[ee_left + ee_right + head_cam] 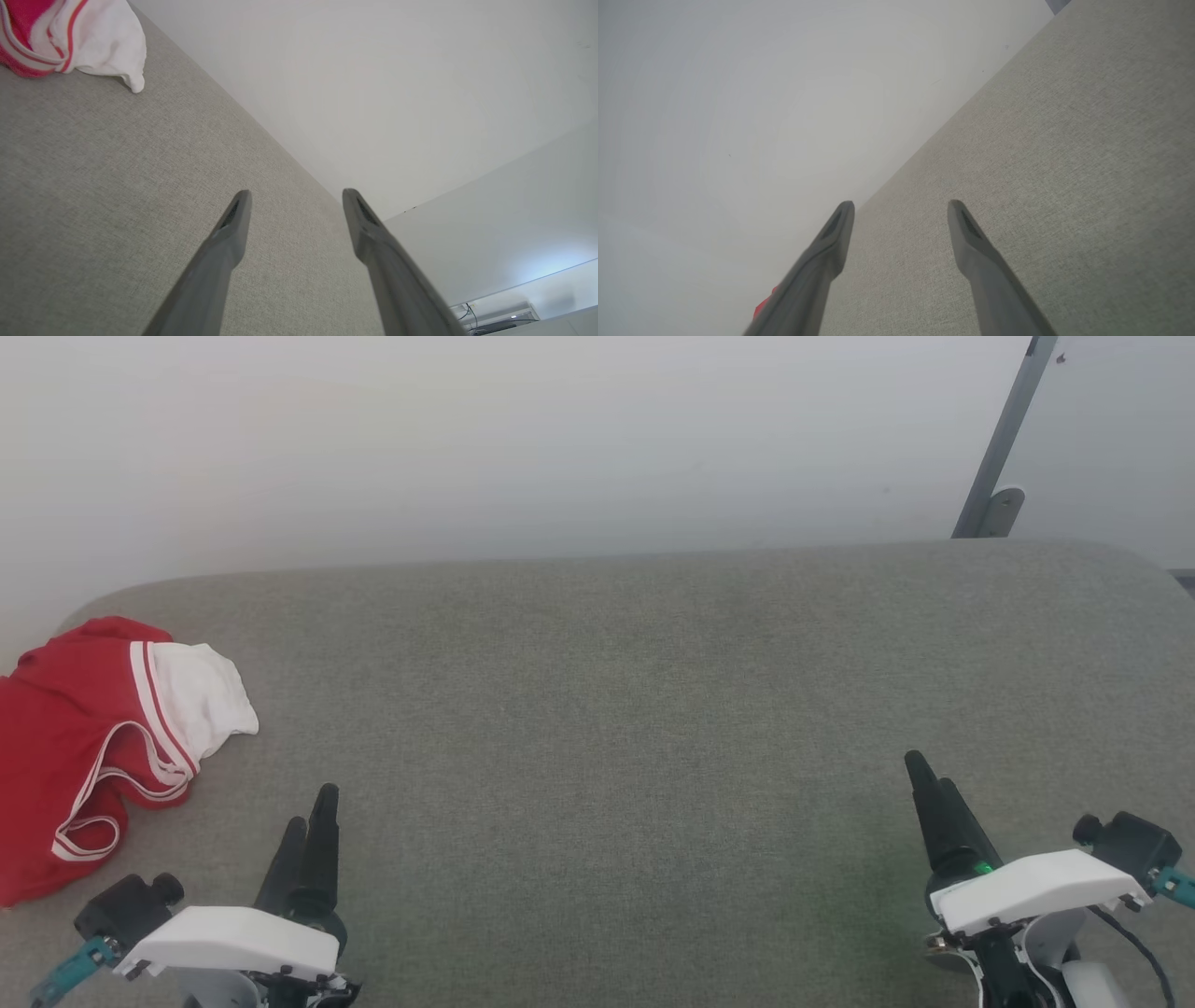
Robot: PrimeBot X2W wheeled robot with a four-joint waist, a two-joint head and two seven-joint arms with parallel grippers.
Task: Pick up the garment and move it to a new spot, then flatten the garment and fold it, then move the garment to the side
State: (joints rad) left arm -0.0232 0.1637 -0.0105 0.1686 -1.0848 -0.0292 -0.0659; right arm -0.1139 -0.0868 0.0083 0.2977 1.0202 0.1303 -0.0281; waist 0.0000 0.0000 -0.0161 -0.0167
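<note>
**Head view to wrists: garment [84, 747] heaped at the left end, both grippers wide and empty**

Head view: the garment lies crumpled at the left end of the bench [607, 709]. Its red body runs roughly from the far edge toward the near edge, one white sleeve flops toward the middle, and part of it is cut off by the frame. The left gripper [313, 805] hovers at the near edge, with the heap just beside it, ahead and to its left. The right gripper [931, 770] sits well apart, toward the right end. The left arm is plainly the nearer one, so I'd expect it to lead the pick, swinging left toward that sleeve.

Left wrist view: the fingers are spread, with nothing between them and bare fabric below. The sleeve and striped trim sit up in the top left corner, untouched.

Right wrist view: the jaws are spread here too, empty, over bare bench. A sliver of red peeks out beside one finger, too small to read.
</note>
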